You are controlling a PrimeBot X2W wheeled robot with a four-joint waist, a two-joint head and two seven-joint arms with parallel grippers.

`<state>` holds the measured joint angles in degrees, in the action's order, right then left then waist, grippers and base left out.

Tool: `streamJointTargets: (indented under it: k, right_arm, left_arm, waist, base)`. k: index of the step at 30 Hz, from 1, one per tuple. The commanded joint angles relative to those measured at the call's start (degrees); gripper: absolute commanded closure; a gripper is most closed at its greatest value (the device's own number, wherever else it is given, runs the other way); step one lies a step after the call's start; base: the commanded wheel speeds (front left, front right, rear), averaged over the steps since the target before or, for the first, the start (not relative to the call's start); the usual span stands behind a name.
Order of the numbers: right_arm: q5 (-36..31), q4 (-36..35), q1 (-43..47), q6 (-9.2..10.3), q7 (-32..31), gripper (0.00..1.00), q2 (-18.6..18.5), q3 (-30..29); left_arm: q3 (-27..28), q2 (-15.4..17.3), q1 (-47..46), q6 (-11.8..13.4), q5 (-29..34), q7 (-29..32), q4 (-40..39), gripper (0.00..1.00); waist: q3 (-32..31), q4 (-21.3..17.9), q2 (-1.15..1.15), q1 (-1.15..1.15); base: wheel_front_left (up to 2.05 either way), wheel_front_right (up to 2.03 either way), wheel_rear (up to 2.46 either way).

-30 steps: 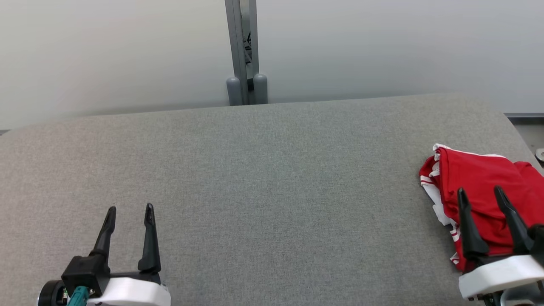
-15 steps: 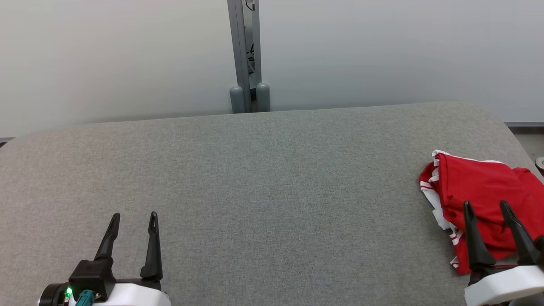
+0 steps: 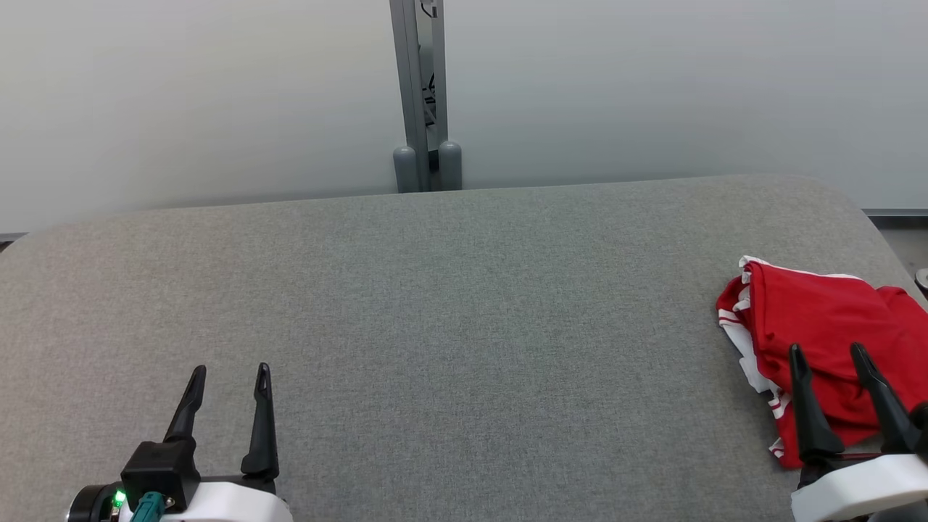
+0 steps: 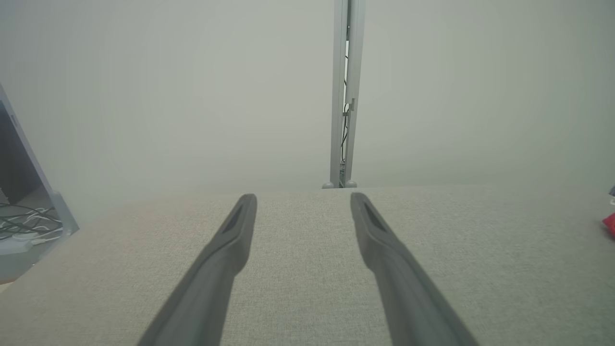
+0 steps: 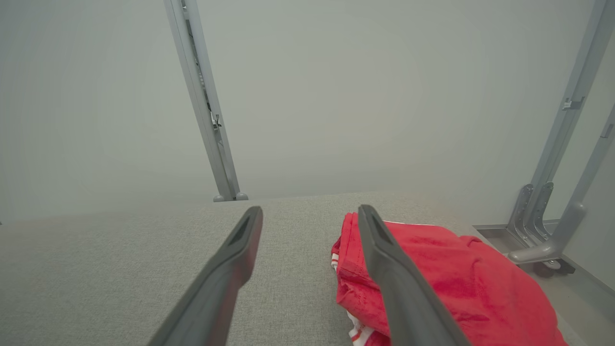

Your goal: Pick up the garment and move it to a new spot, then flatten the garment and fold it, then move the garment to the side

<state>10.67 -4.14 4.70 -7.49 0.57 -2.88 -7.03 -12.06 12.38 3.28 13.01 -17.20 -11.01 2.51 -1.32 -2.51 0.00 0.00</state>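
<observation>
A crumpled red garment of soft knit cloth with white striped trim [image 3: 812, 319] lies in a loose, rumpled heap at the right end of the tabletop, close to the right edge. Its folds are rounded and the white edging shows along its left and near sides. The tabletop [image 3: 449, 304] is covered in grey woven fabric with a fine, even, matte grain, and its far corners are rounded. The right end effector [image 3: 828, 350] has two long, dark, tapering fingers on a white housing. They are spread wide with nothing between them, at the near left part of the garment; whether they touch the cloth cannot be told. The left end effector [image 3: 230, 370] sits at the near left over bare fabric, well apart from the garment. Its matching dark fingers are likewise spread and empty, and a small green light [image 3: 117, 498] glows on its black base. Beyond the far edge stand smooth, pale, frosted wall panels [image 3: 181, 94], joined by a slim grey metal post [image 3: 420, 87] that ends in two rounded feet. The right wrist view shows angled grey metal brackets [image 5: 538, 216] on the floor to the right of the tabletop.
</observation>
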Motion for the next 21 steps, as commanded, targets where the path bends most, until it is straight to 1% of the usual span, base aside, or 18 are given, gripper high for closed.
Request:
streamJointTargets:
  k: [1,13,14,17,21]
  right_arm:
    - [0.4,-0.1,0.2,-0.02,0.3,0.00,-0.2,-0.1]
    - [1.0,0.1,0.6,-0.02,0.5,0.00,-0.1,0.0]
    - [0.8,0.2,0.4,0.00,0.0,1.00,0.0,0.1]
    - [1.2,1.9,0.7,0.00,-0.2,1.00,0.7,0.0]
    - [5.4,3.2,-0.4,0.00,-2.1,1.00,0.6,-1.5]
  left_arm:
    - [0.1,0.5,0.1,0.3,0.0,0.2,-0.2,0.00]
    - [-0.4,0.7,0.5,0.7,-0.5,0.8,-0.2,0.00]
    - [-0.3,0.2,0.1,0.7,-0.4,0.9,0.1,1.00]
    - [-0.7,-0.7,0.8,0.6,-0.9,0.9,1.2,1.00]
    - [-0.8,-1.2,0.7,-0.2,-5.1,0.7,0.8,1.00]
  waist:
    - [0.1,0.1,0.00,0.00]
    - [0.1,0.1,0.00,0.00]
    - [0.1,0.1,0.00,0.00]
    - [0.1,0.1,0.00,0.00]
    - [0.1,0.1,0.00,0.00]
  base:
    - [0.00,0.00,0.00]
    - [0.00,0.00,0.00]
    - [0.00,0.00,0.00]
    - [0.00,0.00,0.00]
    - [0.00,0.00,0.00]
